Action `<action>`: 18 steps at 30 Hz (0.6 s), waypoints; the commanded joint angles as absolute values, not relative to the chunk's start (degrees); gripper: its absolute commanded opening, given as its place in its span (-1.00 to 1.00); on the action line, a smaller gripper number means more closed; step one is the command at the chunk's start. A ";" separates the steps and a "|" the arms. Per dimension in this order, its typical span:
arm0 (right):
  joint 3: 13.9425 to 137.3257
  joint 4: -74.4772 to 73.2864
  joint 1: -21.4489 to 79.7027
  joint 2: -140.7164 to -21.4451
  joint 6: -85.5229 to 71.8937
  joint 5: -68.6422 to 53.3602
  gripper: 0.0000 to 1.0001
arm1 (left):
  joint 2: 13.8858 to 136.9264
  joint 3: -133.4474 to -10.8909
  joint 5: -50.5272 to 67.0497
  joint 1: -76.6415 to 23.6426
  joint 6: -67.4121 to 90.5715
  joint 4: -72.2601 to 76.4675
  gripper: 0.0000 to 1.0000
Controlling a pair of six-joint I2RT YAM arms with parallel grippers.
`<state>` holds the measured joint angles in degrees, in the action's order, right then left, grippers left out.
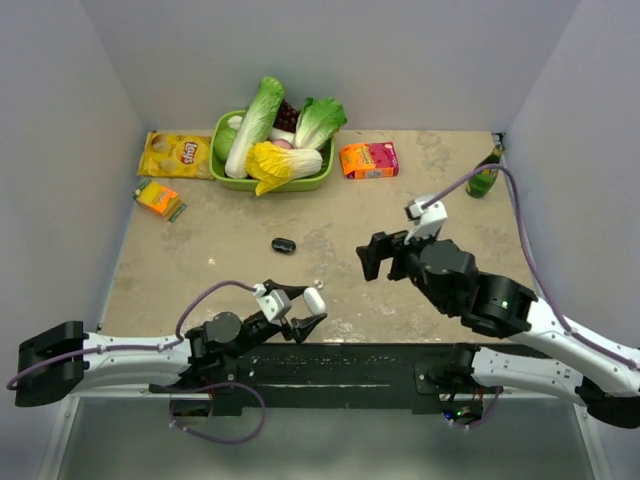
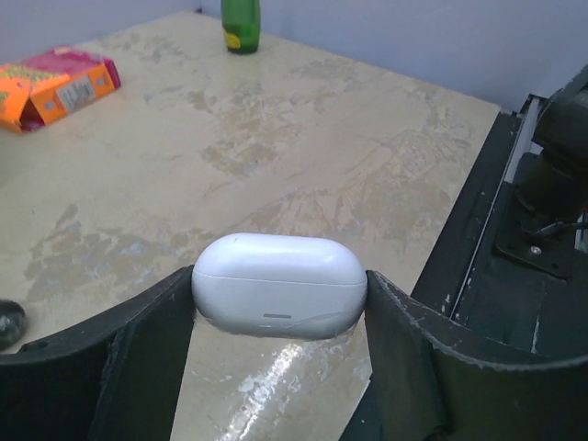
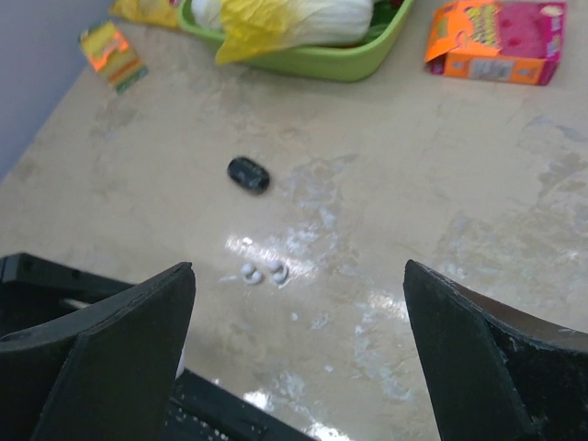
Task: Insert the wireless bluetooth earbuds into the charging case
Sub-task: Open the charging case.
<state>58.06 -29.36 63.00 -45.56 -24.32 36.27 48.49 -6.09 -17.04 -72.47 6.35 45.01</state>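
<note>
The white charging case point(image 2: 278, 285), lid closed, is clamped lengthwise between the fingers of my left gripper point(image 2: 280, 296) and held above the table. It also shows in the top view point(image 1: 314, 300), near the front edge, in the left gripper point(image 1: 305, 312). The two white earbuds point(image 3: 248, 272) point(image 3: 277, 271) lie side by side on the table, just beyond the case in the top view point(image 1: 318, 283). My right gripper point(image 3: 299, 266) is open and empty, hovering above the table right of the earbuds point(image 1: 378, 256).
A small black oval object point(image 1: 283, 245) lies past the earbuds. A green basket point(image 1: 222, 178) of vegetables, a chips bag point(image 1: 175, 153), an orange box point(image 1: 369, 159), a small orange packet point(image 1: 160, 198) and a green bottle point(image 1: 485, 178) stand along the back. A black rail point(image 1: 330, 362) runs along the near edge.
</note>
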 commanded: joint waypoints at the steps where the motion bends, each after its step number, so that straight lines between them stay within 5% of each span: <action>1: 60.64 -28.57 63.46 -49.47 -22.50 21.20 0.96 | 47.11 -0.19 -11.69 -72.60 -6.32 66.25 -1.00; 18: 56.51 -19.32 63.37 -56.94 -25.14 2.64 0.96 | 49.04 -2.28 -12.30 -72.77 -11.78 64.43 -1.00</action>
<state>56.23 -22.39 63.16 -55.51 -24.80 6.66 49.17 -2.66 -11.55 -72.51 -10.11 62.06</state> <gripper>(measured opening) 0.982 0.726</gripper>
